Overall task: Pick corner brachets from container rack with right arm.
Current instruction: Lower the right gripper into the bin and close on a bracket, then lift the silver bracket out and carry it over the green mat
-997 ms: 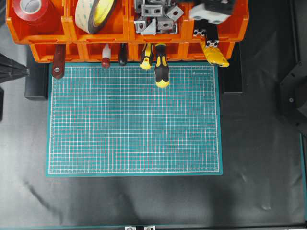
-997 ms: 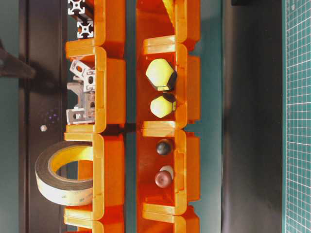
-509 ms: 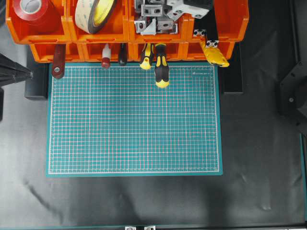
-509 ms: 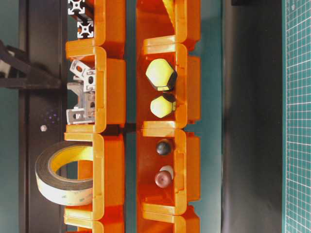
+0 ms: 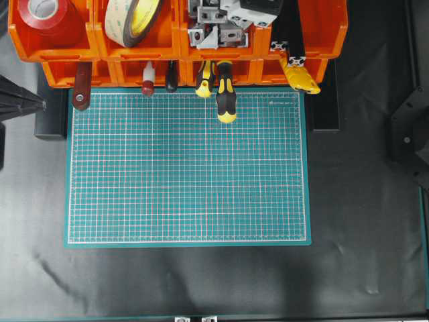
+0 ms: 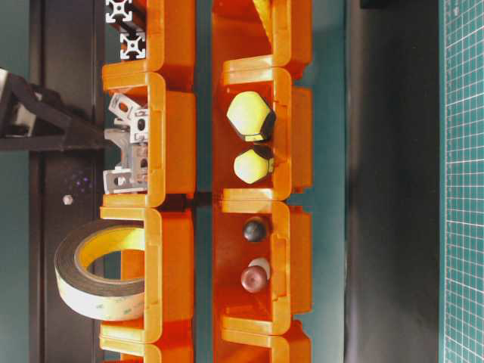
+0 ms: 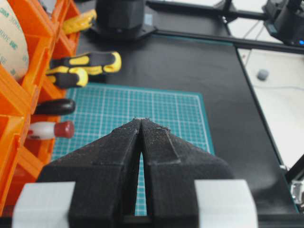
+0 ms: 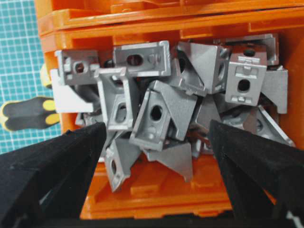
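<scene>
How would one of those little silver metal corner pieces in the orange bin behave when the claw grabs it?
Probably stiff: the corner brachets look like solid cast metal. They lie jumbled and interlocked in the container rack, so lifting one may drag or tip its neighbours. Their smooth sloped faces could slip between the open right gripper fingers; flat faces look safer.

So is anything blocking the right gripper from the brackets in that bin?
Nothing visible. The right gripper hangs open over the pile of corner brackets in the orange container rack, one finger on each side, with only open space between.
</scene>
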